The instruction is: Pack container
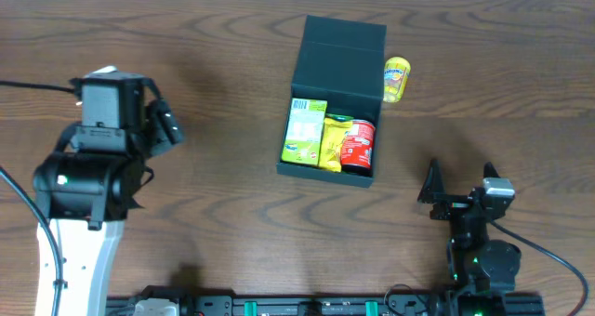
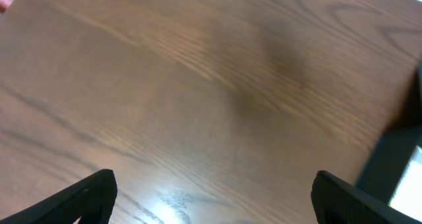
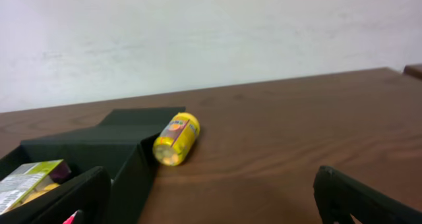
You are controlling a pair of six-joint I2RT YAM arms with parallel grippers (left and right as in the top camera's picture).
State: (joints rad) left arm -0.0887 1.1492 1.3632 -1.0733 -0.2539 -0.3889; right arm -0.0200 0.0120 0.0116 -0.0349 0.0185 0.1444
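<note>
We've three snacks (image 1: 330, 141) in the container (image 1: 339, 48), yellow can (image 1: 397, 79) outside (lid apparently open); left hand (image 2: 214, 197), right hand (image 3: 211, 197) gape empty.

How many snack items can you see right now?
4. Three sit side by side in the container: green-yellow carton, yellow pouch, red item. A yellow can lies on the table beside its lid. Others may be hidden beneath.

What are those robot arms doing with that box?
This robot is packing snacks into the dark box. A green carton, a yellow packet and a red can are inside. A little yellow can lies outside, beside it. The left hand and right hand are open, holding nothing.
</note>
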